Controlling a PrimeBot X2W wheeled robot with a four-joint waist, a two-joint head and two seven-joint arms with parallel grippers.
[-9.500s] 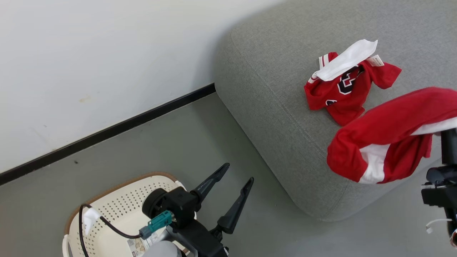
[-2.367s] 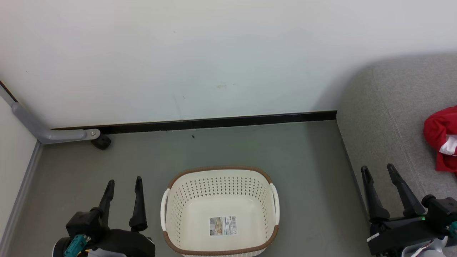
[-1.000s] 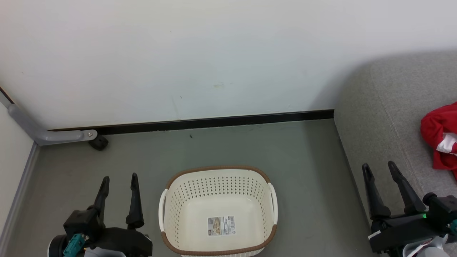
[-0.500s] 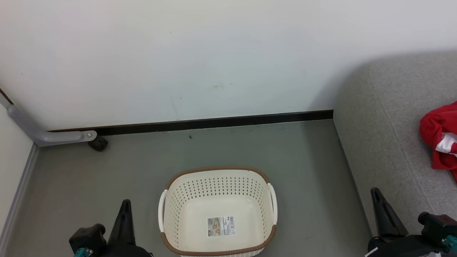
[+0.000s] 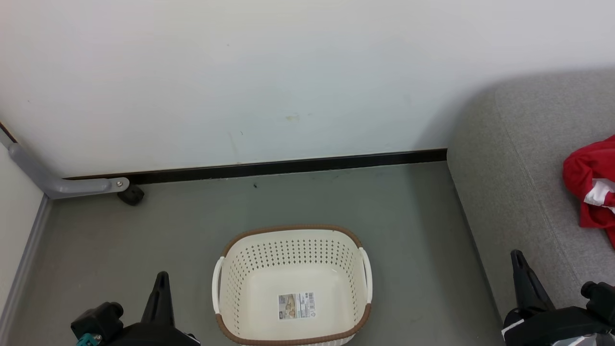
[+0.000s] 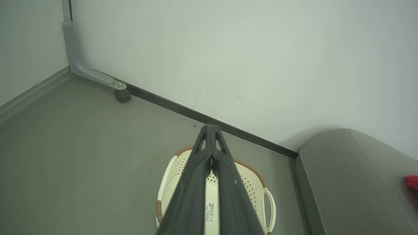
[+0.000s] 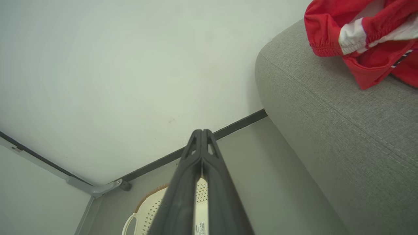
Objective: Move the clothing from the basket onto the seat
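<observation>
Clothing (image 5: 587, 192) lies on seat (image 5: 519, 173) beyond right end effector (image 5: 517, 257).

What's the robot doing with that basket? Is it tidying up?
It's moving clothes. The basket on the floor is empty, with just a paper label on its bottom. The red clothing lies on the grey seat to the right. The left gripper and the right gripper are both shut and hold nothing, one on each side of the basket. The job looks done.
</observation>
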